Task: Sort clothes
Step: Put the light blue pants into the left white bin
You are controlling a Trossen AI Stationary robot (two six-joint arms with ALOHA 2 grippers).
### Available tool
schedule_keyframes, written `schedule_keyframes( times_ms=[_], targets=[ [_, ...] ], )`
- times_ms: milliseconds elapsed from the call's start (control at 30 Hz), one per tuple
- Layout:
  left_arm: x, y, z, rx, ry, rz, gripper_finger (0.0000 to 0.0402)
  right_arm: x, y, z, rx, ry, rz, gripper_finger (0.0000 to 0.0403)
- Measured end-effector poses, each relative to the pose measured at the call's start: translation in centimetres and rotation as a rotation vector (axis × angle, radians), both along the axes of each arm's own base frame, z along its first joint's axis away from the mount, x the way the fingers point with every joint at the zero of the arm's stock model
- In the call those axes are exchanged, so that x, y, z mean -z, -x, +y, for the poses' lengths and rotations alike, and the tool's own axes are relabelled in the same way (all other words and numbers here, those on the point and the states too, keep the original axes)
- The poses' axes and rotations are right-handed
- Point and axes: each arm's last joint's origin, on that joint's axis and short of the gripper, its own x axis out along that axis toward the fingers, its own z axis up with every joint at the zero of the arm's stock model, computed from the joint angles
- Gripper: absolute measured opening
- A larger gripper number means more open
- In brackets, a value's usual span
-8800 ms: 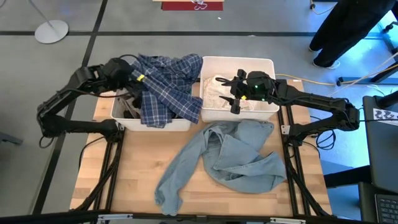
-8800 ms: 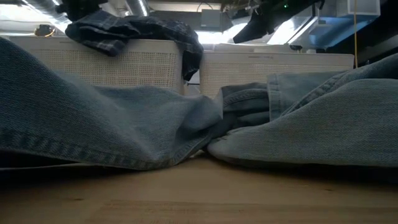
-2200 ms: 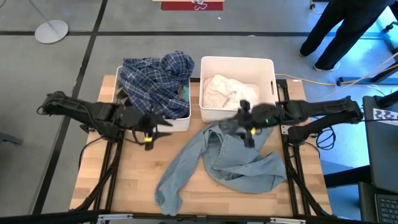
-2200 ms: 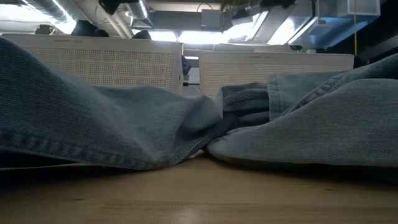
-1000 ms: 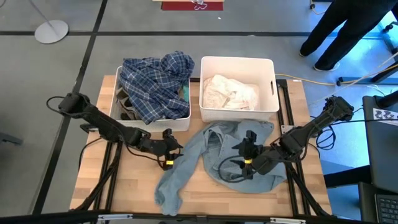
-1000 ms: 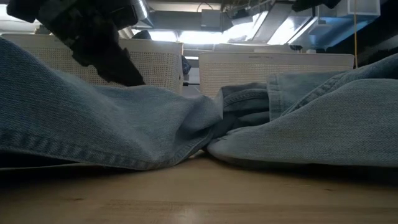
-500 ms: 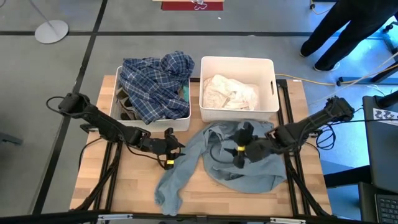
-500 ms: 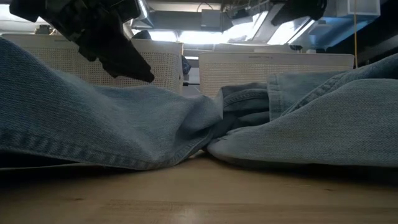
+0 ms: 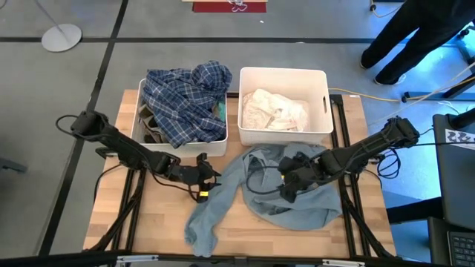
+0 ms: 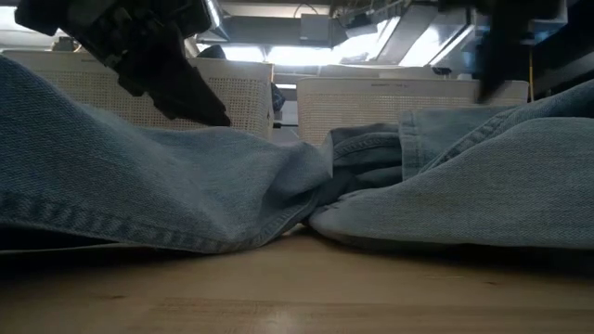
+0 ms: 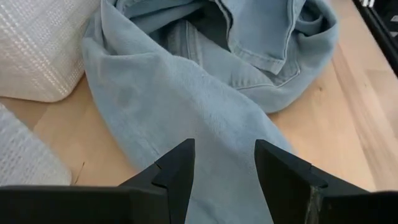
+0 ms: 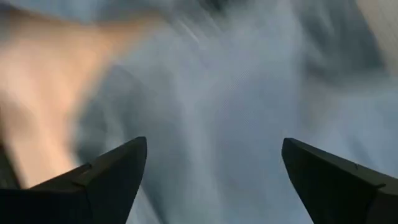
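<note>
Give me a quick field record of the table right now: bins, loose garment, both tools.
left bin: blue plaid shirt heaped on top
right bin: white garment inside
loose garment: light blue denim jeans spread on table, in front of bins
left tool: open, low at the jeans' left edge, holding nothing
right tool: open wide, over the jeans' middle, holding nothing

Two matte-black jointed arms trail black cables; each claw, left claw (image 9: 202,184) and right claw (image 9: 285,187), bears a yellow marking.

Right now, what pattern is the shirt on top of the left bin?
Blue plaid shirt, dark blue with white lines; high view shows it best.
</note>
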Motion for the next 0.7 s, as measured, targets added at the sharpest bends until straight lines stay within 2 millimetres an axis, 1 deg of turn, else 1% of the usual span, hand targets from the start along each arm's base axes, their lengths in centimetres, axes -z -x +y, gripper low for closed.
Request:
schedule_keyframes(
  times_ms=[67, 133, 233, 333, 500, 600, 700],
  targets=[
    [0.5, -0.4, 0.1, -0.015, 0.007, 0.0, 0.0159, 0.3, 1.4, 0.0, 0.048, 0.033, 0.104, 0.0376],
    [1.3, -0.8, 0.5, -0.037, 0.019, 0.031, 0.0159, 0.4, 2.5, 0.0, 0.087, 0.076, 0.179, 0.0376],
    [2.6, -1.3, 0.9, -0.036, 0.032, 0.088, 0.0159, 0.5, 3.8, 0.6, 0.104, 0.1, 0.246, 0.0376],
    [3.5, -1.9, 1.4, -0.056, 0.033, 0.093, 0.0159, 0.5, 4.4, 1.7, 0.061, 0.125, 0.23, 0.0376],
    [5.0, -3.0, 2.3, -0.076, 0.051, 0.087, 0.0159, 0.5, 4.7, 2.8, 0.029, 0.211, 0.126, 0.0376],
    [6.2, -3.7, 2.6, -0.064, 0.078, 0.095, 0.0159, 1.7, 4.8, 3.2, 0.01, 0.243, 0.079, 0.0376],
    [7.4, -4.2, 3.0, -0.055, 0.094, 0.101, 0.0159, 3.6, 4.8, 3.2, -0.011, 0.24, 0.065, 0.0376]
  ],
)
